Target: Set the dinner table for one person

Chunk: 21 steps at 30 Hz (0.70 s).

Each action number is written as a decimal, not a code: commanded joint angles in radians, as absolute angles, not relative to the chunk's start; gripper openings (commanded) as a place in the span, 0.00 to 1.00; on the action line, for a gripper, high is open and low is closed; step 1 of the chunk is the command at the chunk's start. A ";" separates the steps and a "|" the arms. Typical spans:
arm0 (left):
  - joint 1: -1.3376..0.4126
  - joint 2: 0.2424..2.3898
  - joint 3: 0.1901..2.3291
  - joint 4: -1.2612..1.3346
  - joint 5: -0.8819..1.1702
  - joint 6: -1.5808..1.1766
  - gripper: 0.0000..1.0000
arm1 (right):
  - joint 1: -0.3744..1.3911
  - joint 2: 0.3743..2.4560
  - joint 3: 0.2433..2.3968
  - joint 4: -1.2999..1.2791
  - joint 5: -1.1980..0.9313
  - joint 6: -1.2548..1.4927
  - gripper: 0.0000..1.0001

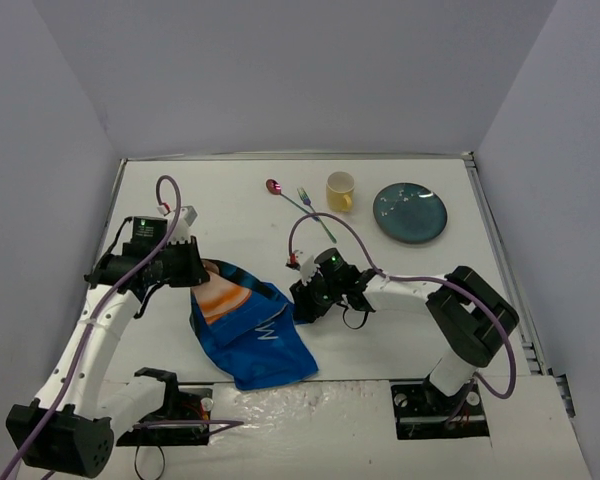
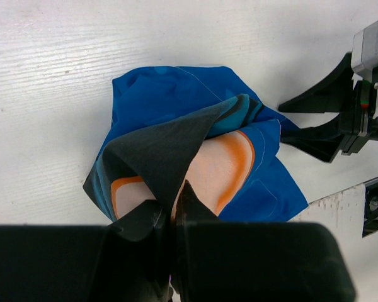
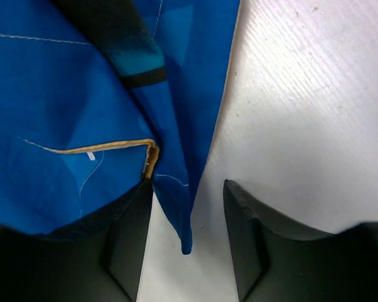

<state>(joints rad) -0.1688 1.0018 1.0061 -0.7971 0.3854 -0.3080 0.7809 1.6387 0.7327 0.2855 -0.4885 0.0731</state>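
Note:
The dinner table [image 1: 220, 200] is a large white tabletop. A crumpled blue cartoon-printed placemat [image 1: 250, 340] lies on it near the front, between the arms. My left gripper [image 1: 202, 272] is shut on a raised, folded-over corner of the placemat [image 2: 195, 107], with dark cloth pinched between its fingertips [image 2: 173, 201]. My right gripper [image 1: 302, 300] is open at the placemat's right edge. In the right wrist view a hanging blue tip of the cloth [image 3: 50, 94] sits between its spread fingers [image 3: 188, 185], which do not grip it.
At the back of the table lie a pink spoon [image 1: 273, 186], a fork [image 1: 315, 213], a yellow cup [image 1: 341, 190] and a dark blue plate [image 1: 410, 212]. The right gripper's fingers [image 2: 327, 126] show in the left wrist view beside the placemat.

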 commanded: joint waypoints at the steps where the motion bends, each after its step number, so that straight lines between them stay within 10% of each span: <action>1: -0.170 1.040 1.070 -0.687 0.403 -0.300 0.00 | 0.790 1.647 0.747 0.295 -0.485 0.060 0.21; 3: -0.170 1.072 1.082 -0.658 0.399 -0.295 0.00 | 0.788 1.632 0.754 0.284 -0.411 0.075 0.00; 8: -0.170 1.203 1.145 -0.572 0.379 -0.301 0.05 | 0.768 1.585 0.776 0.218 -0.278 0.130 0.00; 14: -0.172 1.420 1.303 -0.491 0.354 -0.390 0.77 | 0.693 1.507 0.745 0.196 -0.191 0.220 0.00; 21: -0.202 1.316 1.216 -0.535 0.287 -0.606 0.90 | 0.680 1.481 0.728 0.200 -0.163 0.257 0.00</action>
